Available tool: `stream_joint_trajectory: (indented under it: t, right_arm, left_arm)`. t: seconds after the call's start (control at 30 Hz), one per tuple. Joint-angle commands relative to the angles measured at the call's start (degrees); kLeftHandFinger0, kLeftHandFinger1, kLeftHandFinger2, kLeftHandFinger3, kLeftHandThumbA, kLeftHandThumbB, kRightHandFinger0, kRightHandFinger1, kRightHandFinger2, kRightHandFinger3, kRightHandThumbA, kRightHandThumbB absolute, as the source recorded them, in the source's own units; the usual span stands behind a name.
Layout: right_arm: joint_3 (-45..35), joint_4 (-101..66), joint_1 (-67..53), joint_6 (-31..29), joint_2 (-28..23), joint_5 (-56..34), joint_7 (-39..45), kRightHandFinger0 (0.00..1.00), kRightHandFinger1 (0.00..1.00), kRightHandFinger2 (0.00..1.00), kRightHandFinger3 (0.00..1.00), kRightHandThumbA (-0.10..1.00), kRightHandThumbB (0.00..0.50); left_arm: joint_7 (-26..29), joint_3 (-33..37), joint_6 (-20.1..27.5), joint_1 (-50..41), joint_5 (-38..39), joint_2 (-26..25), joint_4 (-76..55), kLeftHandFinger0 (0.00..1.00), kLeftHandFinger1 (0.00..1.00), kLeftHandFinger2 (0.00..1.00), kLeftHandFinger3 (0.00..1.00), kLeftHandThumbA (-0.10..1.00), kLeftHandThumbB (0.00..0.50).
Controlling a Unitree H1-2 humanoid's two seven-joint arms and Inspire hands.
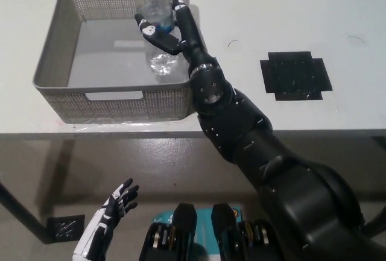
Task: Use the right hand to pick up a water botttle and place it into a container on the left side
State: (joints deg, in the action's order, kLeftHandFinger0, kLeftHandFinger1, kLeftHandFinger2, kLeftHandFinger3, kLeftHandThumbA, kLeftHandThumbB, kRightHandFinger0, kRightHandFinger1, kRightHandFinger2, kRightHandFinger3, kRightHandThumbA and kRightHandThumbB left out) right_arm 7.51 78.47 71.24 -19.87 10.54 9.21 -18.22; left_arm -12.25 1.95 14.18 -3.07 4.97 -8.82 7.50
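Observation:
A clear plastic water bottle (154, 20) with a blue label stands nearly upright inside the grey mesh container (57, 56), near its right wall. My black right hand (164, 26) is open around the bottle's middle, reaching over the container's right rim. The bottle's base is down near the container floor; I cannot tell whether it touches. My white left hand (107, 220) hangs below the table edge at the lower left, fingers spread and holding nothing.
The container sits on a white table (289, 14) whose front edge runs across the middle of the picture. A black square mat (295, 75) lies on the table to the right. Grey floor shows below the table edge.

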Motion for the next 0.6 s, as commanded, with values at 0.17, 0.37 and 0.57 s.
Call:
stream_joint_trajectory:
  t: [0.17,0.37,0.57]
  right_arm:
    - [1.3,-2.5,2.4,-5.3,-0.7,0.7,2.4,1.0,1.0,1.0,1.0,1.0,0.424]
    - [0.7,-5.1,1.3,-7.0,-1.7,0.1,2.6,1.0,1.0,1.0,1.0,1.0,0.404]
    - [0.5,-20.9,-2.9,-5.6,-5.7,0.5,4.5,1.0,1.0,1.0,1.0,1.0,0.454]
  left_arm:
    - [-0.8,0.0,0.8,0.8,0.1,-0.8,-1.8,1.0,1.0,1.0,1.0,1.0,0.197]
    - [-1.2,0.2,1.9,1.2,0.0,-0.9,-0.6,1.0,1.0,1.0,1.0,1.0,0.205]
    - [-0.9,0.3,1.1,1.2,-1.4,-1.5,-1.3,1.0,1.0,1.0,1.0,1.0,0.212]
